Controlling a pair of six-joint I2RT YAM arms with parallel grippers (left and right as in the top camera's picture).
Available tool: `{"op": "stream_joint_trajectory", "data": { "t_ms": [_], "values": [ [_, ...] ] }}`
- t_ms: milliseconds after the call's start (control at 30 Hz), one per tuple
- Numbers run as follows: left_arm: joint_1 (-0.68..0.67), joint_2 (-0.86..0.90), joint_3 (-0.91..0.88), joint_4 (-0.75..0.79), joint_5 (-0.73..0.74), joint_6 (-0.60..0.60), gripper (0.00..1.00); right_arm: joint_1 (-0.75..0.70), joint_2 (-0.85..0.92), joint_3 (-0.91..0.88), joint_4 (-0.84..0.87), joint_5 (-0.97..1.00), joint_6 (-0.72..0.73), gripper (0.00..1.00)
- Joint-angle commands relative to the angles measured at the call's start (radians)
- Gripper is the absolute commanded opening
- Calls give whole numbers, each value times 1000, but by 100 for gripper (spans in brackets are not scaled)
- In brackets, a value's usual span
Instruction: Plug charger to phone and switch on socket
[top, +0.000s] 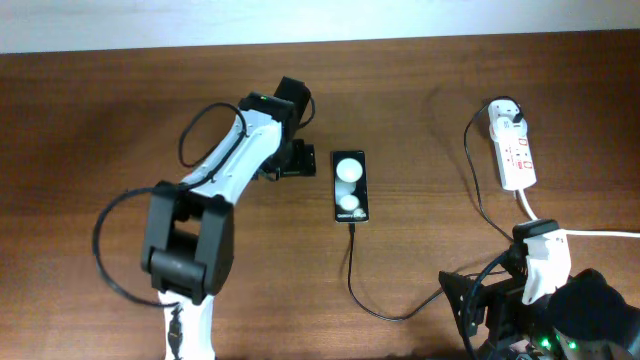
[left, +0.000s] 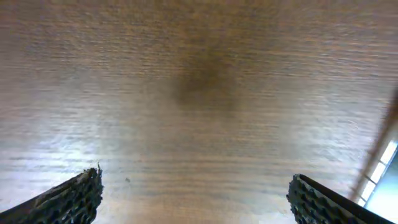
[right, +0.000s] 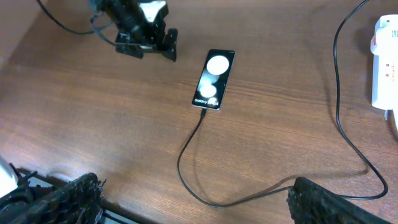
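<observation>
The phone (top: 349, 186) lies face up on the counter (top: 90, 110), just beside the left end effector (top: 292, 160) and apart from it, on the side toward the socket (top: 517, 155). The charger (top: 352, 268) looks already seated in the phone's near end. Its thin black cable leaves that edge, loops across the wood in front of the right end effector (right: 193, 202), and climbs to the white adapter (top: 505, 112) sitting in the socket's far end. Plugging therefore appears done at both ends. By my reading the switch is what remains, and its position is too small to tell.

Both end effectors are released: in each wrist view the fingers stand wide apart with nothing between them.

The socket lies ahead of the right end effector and well away from the left one, beyond the phone. Bare wood separates the right end effector from it, but the black cable runs along the strip's inner side, and the thick white cord (top: 600, 236) leaves its near end past the right arm. The counter's far edge is near the adapter. A descent from above looks the least cluttered way in.
</observation>
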Motion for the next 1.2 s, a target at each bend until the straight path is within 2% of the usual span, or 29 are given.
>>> {"op": "stream_joint_trajectory", "data": {
  "t_ms": [0,200,333,700,733,833,933,1033,1133,1167],
  "values": [
    [7,-182,24,-16,-15,-5,99,-3,2,-5,0,16,2,99],
    [7,-430,24,-139,-21,-5,99,-3,2,-5,0,16,2,99],
    [7,-585,24,-230,-124,-5,99,-3,2,-5,0,16,2,99],
    [6,-1052,8,-323,-393,-6,99,-3,2,-4,0,16,2,99],
    [6,-1101,-6,-299,-418,-10,99,-3,2,-5,0,16,2,98],
    [6,-1210,-53,-64,-445,-9,99,-3,2,-5,0,16,2,99],
    [6,-1194,-54,171,-469,-9,99,-3,2,-5,0,16,2,99],
    [6,-1118,-54,421,-563,-9,99,-3,2,-5,0,16,2,99],
    [6,-1058,-54,469,-674,-3,99,-3,2,-5,0,16,2,99],
    [6,-1035,-54,469,-677,69,99,-3,2,-5,0,16,2,99]
  ]
}}
